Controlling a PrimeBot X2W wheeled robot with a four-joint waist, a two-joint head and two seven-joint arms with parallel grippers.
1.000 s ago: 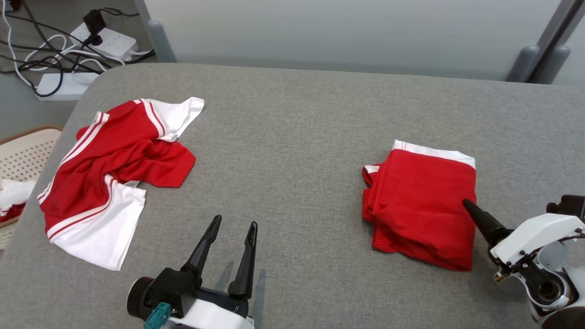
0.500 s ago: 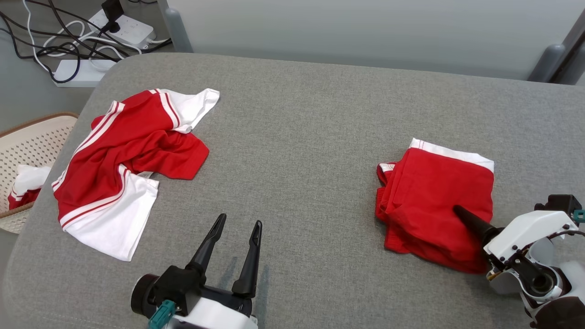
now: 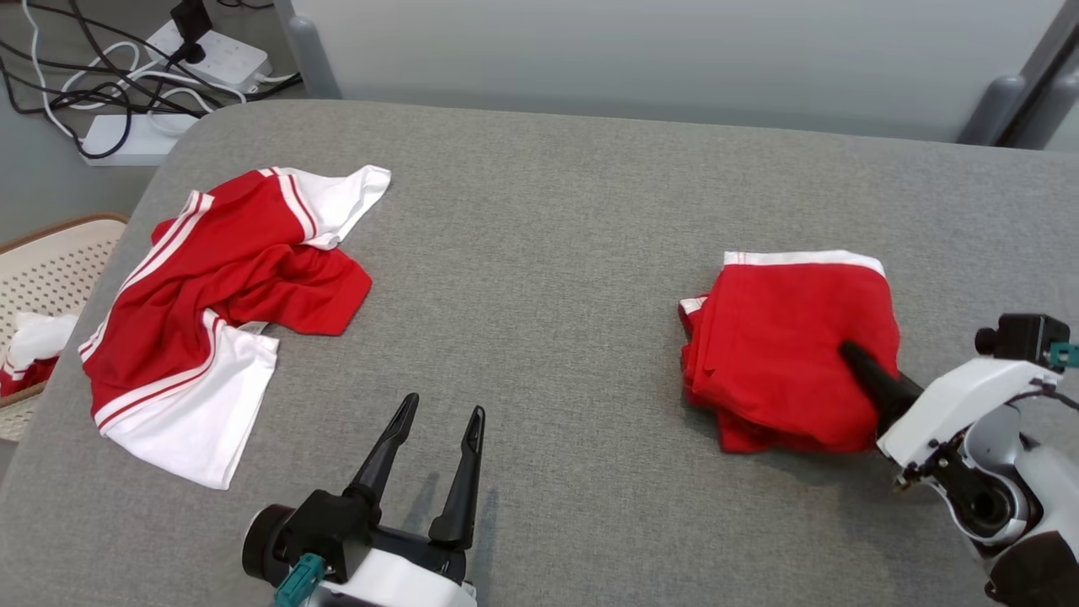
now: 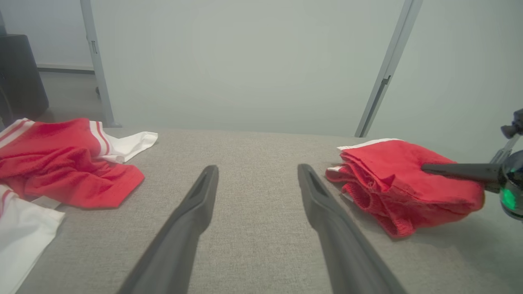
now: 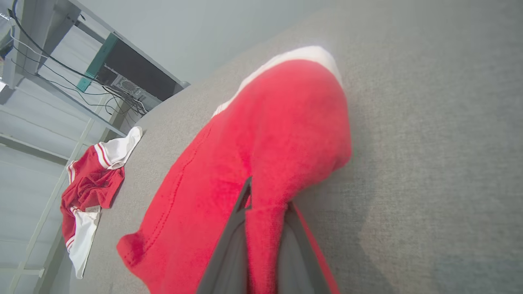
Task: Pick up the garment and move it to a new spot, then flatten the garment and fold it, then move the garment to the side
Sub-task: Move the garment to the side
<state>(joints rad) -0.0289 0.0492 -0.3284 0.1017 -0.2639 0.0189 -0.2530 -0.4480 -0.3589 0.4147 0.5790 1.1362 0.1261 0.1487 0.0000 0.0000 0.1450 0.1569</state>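
Observation:
A folded red garment point(image 3: 784, 337) with a white band along its far edge lies on the right of the grey table point(image 3: 539, 211). My right gripper point(image 3: 850, 352) comes in from the right, shut on the garment's near right edge. In the right wrist view the red cloth point(image 5: 261, 134) is pinched between the two dark fingers of the right gripper point(image 5: 265, 204), and that edge is raised a little off the table. In the left wrist view the garment point(image 4: 392, 175) bunches up on the right. My left gripper point(image 3: 444, 406) point(image 4: 258, 169) rests open over bare table at the front middle.
A second, crumpled red and white garment point(image 3: 219, 278) point(image 4: 61, 163) point(image 5: 92, 183) sprawls on the table's left. Beside the left edge stands a pale perforated basket point(image 3: 50, 261) with clothes in it. Power strips and cables point(image 3: 215, 55) lie on the floor at the far left.
My right gripper has shut on the folded garment's near right edge, and the cloth has bunched and lifted there. The head camera shifted slightly. The left gripper has stayed put.

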